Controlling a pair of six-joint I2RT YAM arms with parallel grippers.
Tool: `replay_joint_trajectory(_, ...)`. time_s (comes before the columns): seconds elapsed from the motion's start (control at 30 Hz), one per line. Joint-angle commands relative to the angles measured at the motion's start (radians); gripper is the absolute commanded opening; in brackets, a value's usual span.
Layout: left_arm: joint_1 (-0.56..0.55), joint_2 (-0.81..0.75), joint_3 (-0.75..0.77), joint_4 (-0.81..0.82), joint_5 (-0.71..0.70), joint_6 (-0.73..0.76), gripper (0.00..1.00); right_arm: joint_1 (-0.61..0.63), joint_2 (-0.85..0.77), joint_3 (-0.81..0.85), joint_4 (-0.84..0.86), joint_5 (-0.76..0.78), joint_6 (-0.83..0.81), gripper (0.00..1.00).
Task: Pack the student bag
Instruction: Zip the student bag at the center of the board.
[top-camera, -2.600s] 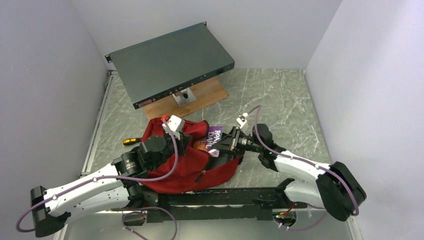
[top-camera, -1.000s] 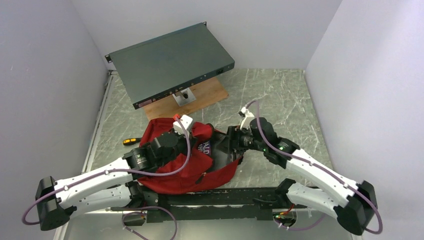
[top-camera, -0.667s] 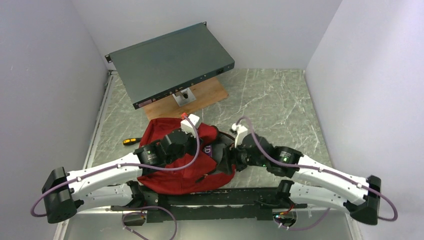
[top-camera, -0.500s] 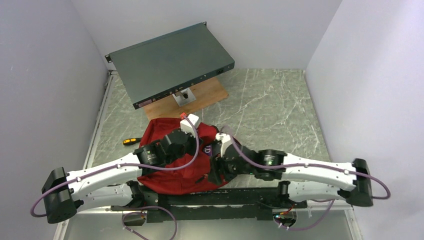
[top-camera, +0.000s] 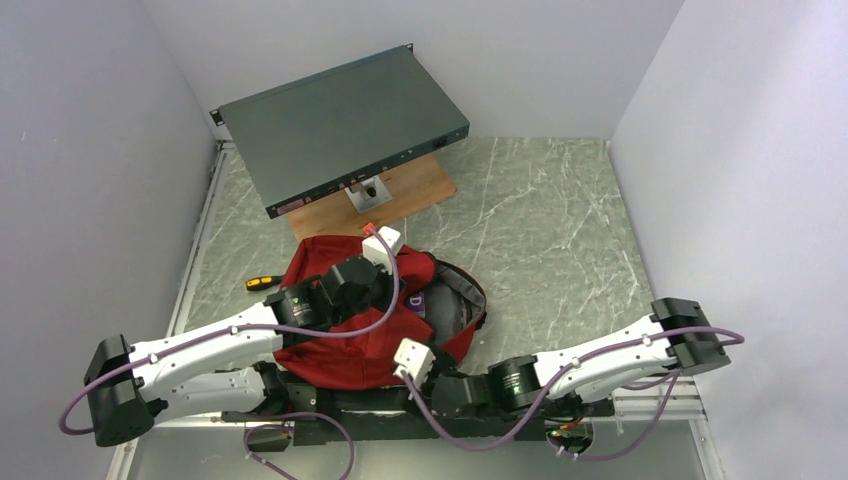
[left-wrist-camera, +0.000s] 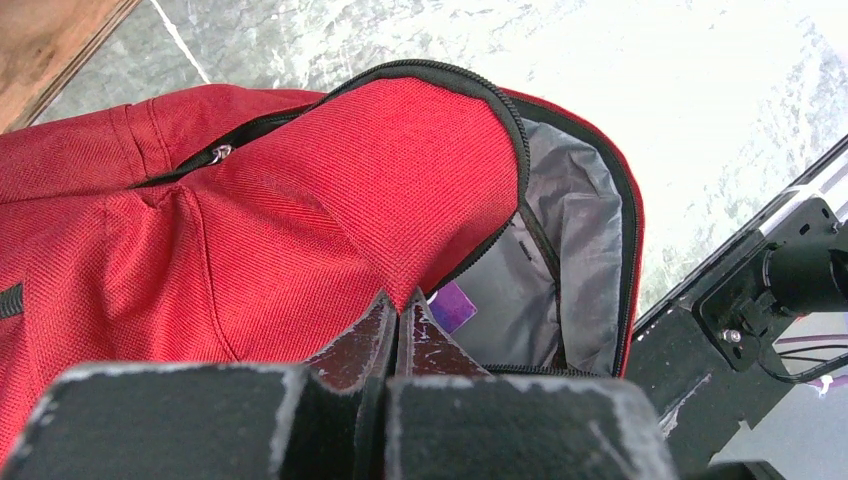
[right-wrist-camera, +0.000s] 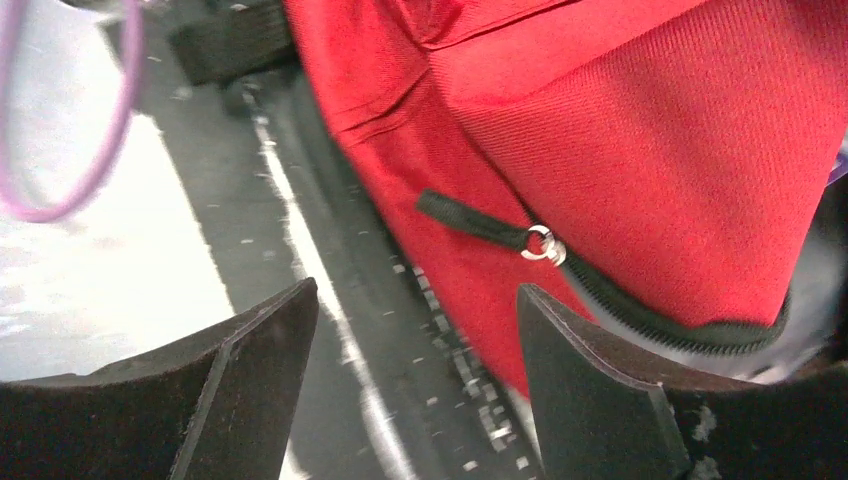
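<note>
The student bag (top-camera: 335, 345), dark red with black zippers, lies at the near middle of the table. My left gripper (left-wrist-camera: 400, 300) is shut on the edge of its red flap (left-wrist-camera: 400, 170) and holds the mouth open. Inside, grey lining (left-wrist-camera: 575, 230) shows, and a corner of a purple book (left-wrist-camera: 454, 306) (top-camera: 416, 303). My right gripper (right-wrist-camera: 412, 300) is open with nothing between its fingers. It hangs low by the bag's near side, close to a front zipper pull (right-wrist-camera: 541, 243). In the top view the right arm (top-camera: 515, 378) lies along the front edge.
A dark-grey rack unit (top-camera: 340, 125) rests on a wooden board (top-camera: 415, 190) at the back left. A yellow-handled screwdriver (top-camera: 260, 283) lies left of the bag. The black mounting rail (top-camera: 500, 405) runs along the near edge. Walls stand close on both sides.
My right arm has pulled back from the bag's mouth and swung down to the front edge. The purple book now sits deeper inside. My left gripper stays on the flap.
</note>
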Motion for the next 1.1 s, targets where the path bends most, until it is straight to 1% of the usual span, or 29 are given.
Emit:
replay_joint_trajectory(0.0,-0.003,0.009,0.066,-0.008,0.048,0.002,0.0,0.014,0.055,-0.06,0.345,0.142,-0.401,0.74)
replay_joint_trajectory(0.13,-0.003,0.015,0.071,-0.01,0.056,-0.003,0.0,0.017,0.047,-0.213,0.603,0.022,-0.694,0.72)
replay_joint_trajectory(0.2,-0.003,0.013,0.071,-0.006,0.06,-0.003,0.0,0.017,0.044,-0.254,0.659,-0.02,-0.789,0.71)
replay_joint_trajectory(0.27,-0.003,0.012,0.075,-0.006,0.062,0.0,0.0,0.004,0.042,-0.268,0.695,-0.019,-0.822,0.71)
replay_joint_trajectory(0.33,-0.003,0.01,0.079,-0.008,0.062,0.006,0.0,-0.017,0.042,-0.264,0.678,-0.066,-0.84,0.69)
replay_joint_trajectory(0.47,-0.001,0.009,0.089,-0.018,0.062,0.014,0.0,-0.023,0.058,-0.244,0.674,-0.089,-0.86,0.62)
replay_joint_trajectory(0.57,-0.001,0.007,0.093,-0.025,0.062,0.015,0.0,-0.023,0.052,-0.229,0.66,-0.122,-0.856,0.53)
replay_joint_trajectory(0.63,-0.001,0.006,0.093,-0.026,0.063,0.015,0.0,-0.024,0.067,-0.232,0.674,-0.127,-0.863,0.5)
replay_joint_trajectory(0.8,0.0,0.009,0.102,-0.035,0.071,0.021,0.0,-0.026,0.142,-0.238,0.726,-0.065,-0.914,0.51)
replay_joint_trajectory(0.87,0.0,0.01,0.107,-0.044,0.066,0.023,0.0,-0.026,0.166,-0.242,0.756,-0.04,-0.94,0.58)
replay_joint_trajectory(0.97,0.0,0.004,0.106,-0.049,0.058,0.018,0.0,-0.033,0.199,-0.242,0.78,-0.015,-0.976,0.64)
replay_joint_trajectory(1.07,0.0,-0.006,0.097,-0.039,0.062,0.01,0.0,-0.05,0.211,-0.241,0.793,-0.007,-0.983,0.64)
